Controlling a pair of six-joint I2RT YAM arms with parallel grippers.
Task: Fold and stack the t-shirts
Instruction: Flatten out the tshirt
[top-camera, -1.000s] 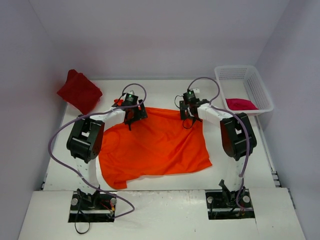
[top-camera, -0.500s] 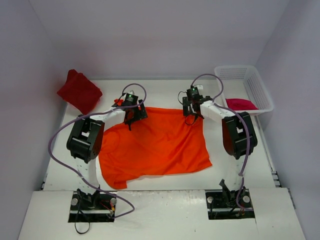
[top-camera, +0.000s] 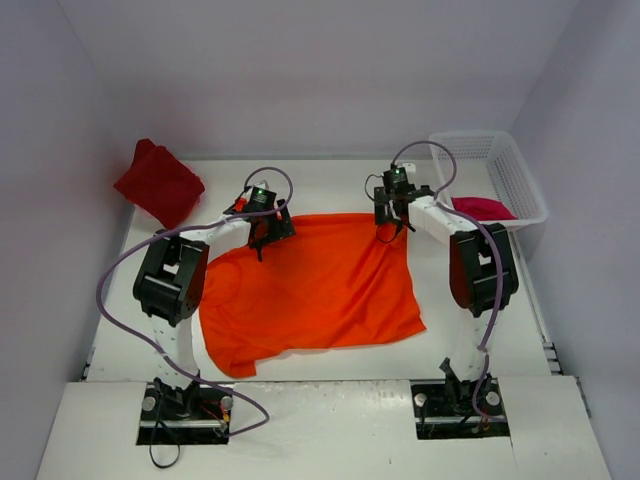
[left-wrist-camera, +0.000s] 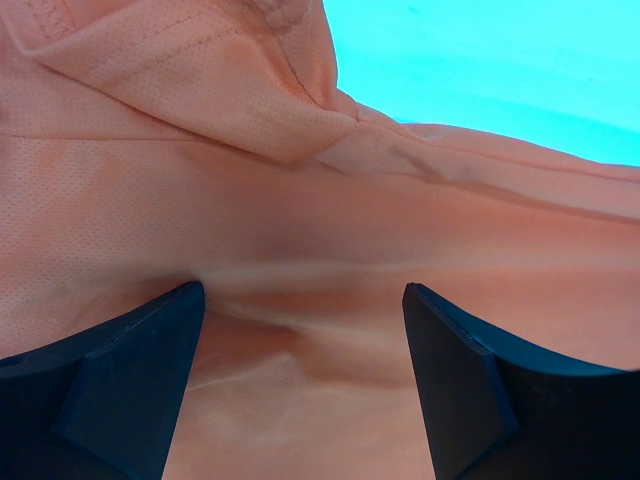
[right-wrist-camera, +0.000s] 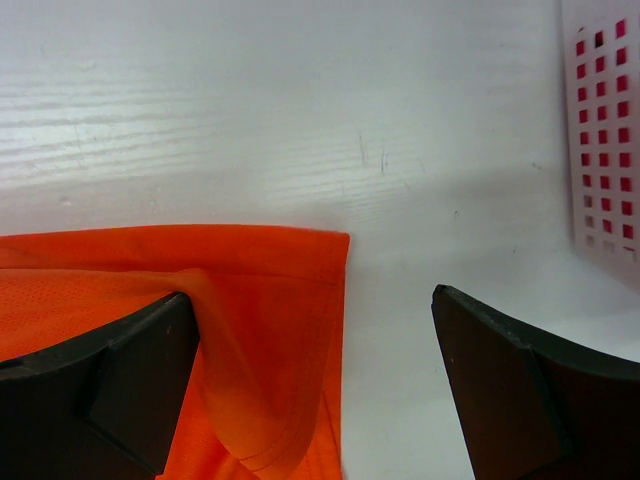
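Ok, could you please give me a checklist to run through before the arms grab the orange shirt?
1. Jaws of left tool open above the orange t-shirt: ok.
2. Jaws of right tool open, astride the shirt's far right corner: ok.
3. Shirt lying flat: not ok, creased under the left tool.
4. Tools touching cloth: right yes, left cannot tell.
5. The dark red t-shirt apart from the orange one: ok.
6. The crimson-pink t-shirt in the basket: ok.
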